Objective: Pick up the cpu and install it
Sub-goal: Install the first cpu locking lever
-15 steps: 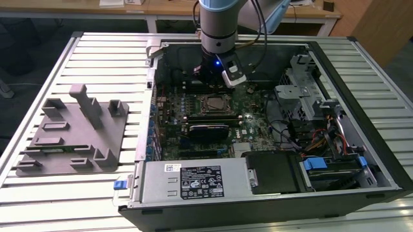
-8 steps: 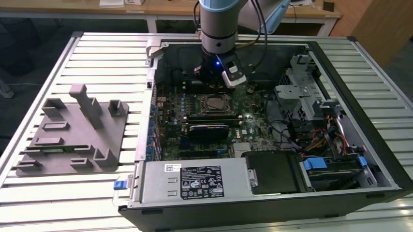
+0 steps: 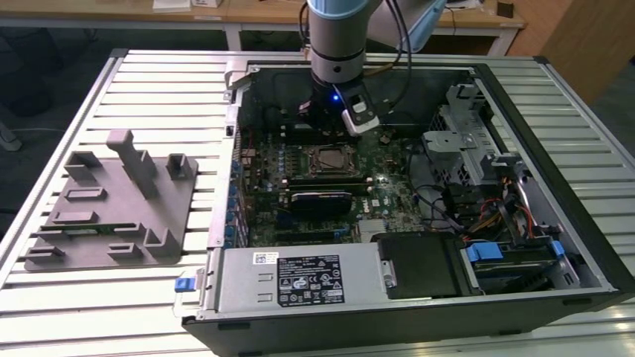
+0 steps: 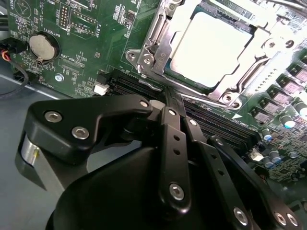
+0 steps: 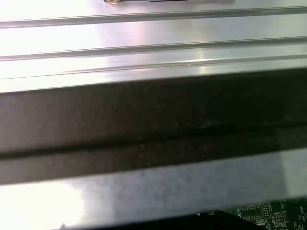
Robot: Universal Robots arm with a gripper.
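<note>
The cpu (image 4: 211, 45) lies flat in its socket on the green motherboard, its shiny silver top facing up and the socket's metal bracket (image 4: 158, 45) framing it. In the exterior view the cpu (image 3: 328, 158) sits mid-board inside the open computer case. My gripper (image 4: 169, 96) hangs over the black memory slots (image 4: 220, 127) just beside the socket, its black fingers shut together with nothing between them. In the exterior view the arm (image 3: 337, 44) comes down over the board's far side, just beyond the socket.
The computer case (image 3: 585, 245) lies open on a slatted metal table (image 3: 59, 111). A grey plastic tray (image 3: 109, 208) with upright posts stands on the exterior view's left. A power supply (image 3: 297, 279), a drive cage (image 3: 466, 149) and cables crowd the case. A coin battery (image 4: 43, 46) sits on the board.
</note>
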